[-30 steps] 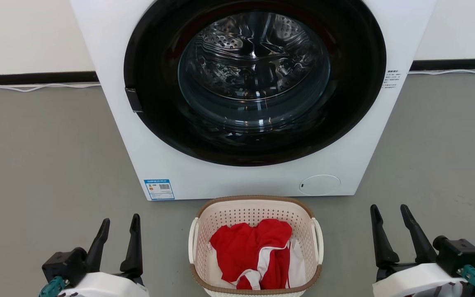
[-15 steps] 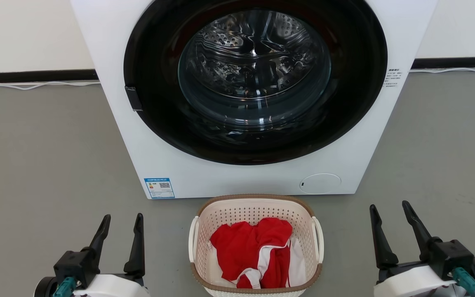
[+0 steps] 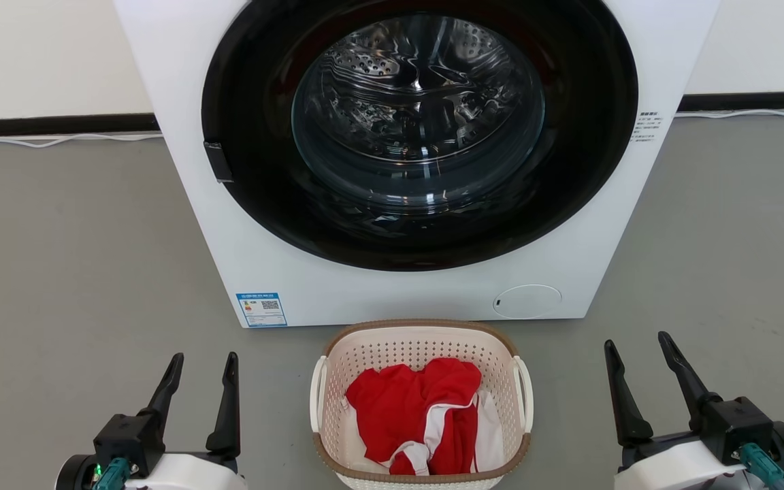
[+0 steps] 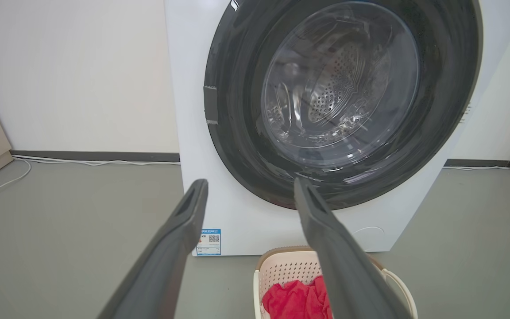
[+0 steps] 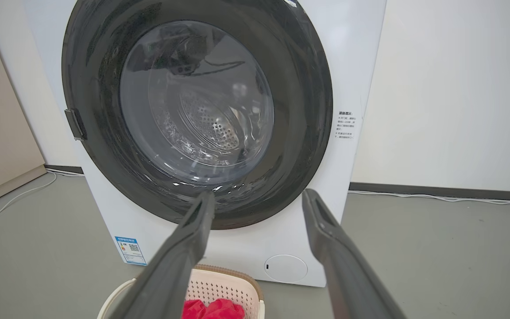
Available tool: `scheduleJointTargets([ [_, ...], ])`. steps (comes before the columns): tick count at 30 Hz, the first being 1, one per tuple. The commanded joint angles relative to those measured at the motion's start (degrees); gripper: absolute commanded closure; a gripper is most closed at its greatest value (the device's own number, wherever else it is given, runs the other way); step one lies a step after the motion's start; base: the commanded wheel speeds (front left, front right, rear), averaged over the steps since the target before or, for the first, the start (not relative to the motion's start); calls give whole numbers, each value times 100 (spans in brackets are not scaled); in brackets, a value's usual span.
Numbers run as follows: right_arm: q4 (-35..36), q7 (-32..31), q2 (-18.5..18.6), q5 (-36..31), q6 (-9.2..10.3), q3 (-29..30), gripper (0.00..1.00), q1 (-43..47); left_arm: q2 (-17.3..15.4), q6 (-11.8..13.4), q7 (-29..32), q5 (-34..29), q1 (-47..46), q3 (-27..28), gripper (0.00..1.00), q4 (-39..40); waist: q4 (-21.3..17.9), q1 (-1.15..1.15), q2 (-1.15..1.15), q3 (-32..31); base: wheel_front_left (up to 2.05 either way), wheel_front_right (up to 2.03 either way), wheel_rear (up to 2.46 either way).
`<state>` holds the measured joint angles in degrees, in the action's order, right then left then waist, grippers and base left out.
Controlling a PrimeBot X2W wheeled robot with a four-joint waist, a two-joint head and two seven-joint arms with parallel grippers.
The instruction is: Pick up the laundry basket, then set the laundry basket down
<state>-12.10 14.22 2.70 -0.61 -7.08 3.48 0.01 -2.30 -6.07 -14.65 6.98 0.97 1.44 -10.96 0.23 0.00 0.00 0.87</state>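
— Left end effector [image 3: 205,355] and right end effector [image 3: 636,338] both stand spread wide with nothing between the fingers. They sit low at either side of the head view, tips pointing toward 12 o'clock at the washing machine [image 3: 365,299].

— And the laundry basket?

— My laundry basket [image 3: 419,328] sits on the floor [image 3: 58,272] between them, just in front of the washing machine, with a red garment [image 3: 412,408] inside. From my left end effector it lies at about 3 o'clock, a little toward 4. From my right end effector it lies at about 9 o'clock, a little toward 8. Neither touches it, and both are well apart from its sides.

— So what is the step?

— Reaching in for the lift, I judge. The left loop handle [image 3: 315,395] faces my left side and the right loop handle [image 3: 527,395] faces my right. I would bring each end effector inward and down, keep the fingers apart until a loop lies between them, then close both at the same level.

— What should you watch?

— Lifting evenly. If one side rises first, the basket tilts and the garment could slide. The perforated plastic looks light, so a gentle squeeze should do.
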Motion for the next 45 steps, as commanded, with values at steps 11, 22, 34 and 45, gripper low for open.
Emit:
scheduleJointTargets([
  [11, -26, 78, 19, 66, -41, -108, 0, -238, -57, 13, -35, 33, -178, 102, 0, 6, -37, 0, 0, 172, 0, 0, 0],
  [22, -516, 78, 18, 98, -41, -200, 0, -618, -57, -37, -35, 101, -582, -82, 0, -469, -24, 0, 0, 673, 0, 0, 0],
  [34, -1500, 78, 18, 1, -41, -207, 0, -1658, -57, -107, -35, 305, -1856, -485, 0, -1724, 126, 0, 0, 1770, 0, 0, 0],
  [45, -2438, 78, 18, -247, -41, -84, 0, -2811, -57, -121, -35, 675, -3356, -986, 0, -3179, 253, 0, 0, 2936, 0, 0, 0],
])
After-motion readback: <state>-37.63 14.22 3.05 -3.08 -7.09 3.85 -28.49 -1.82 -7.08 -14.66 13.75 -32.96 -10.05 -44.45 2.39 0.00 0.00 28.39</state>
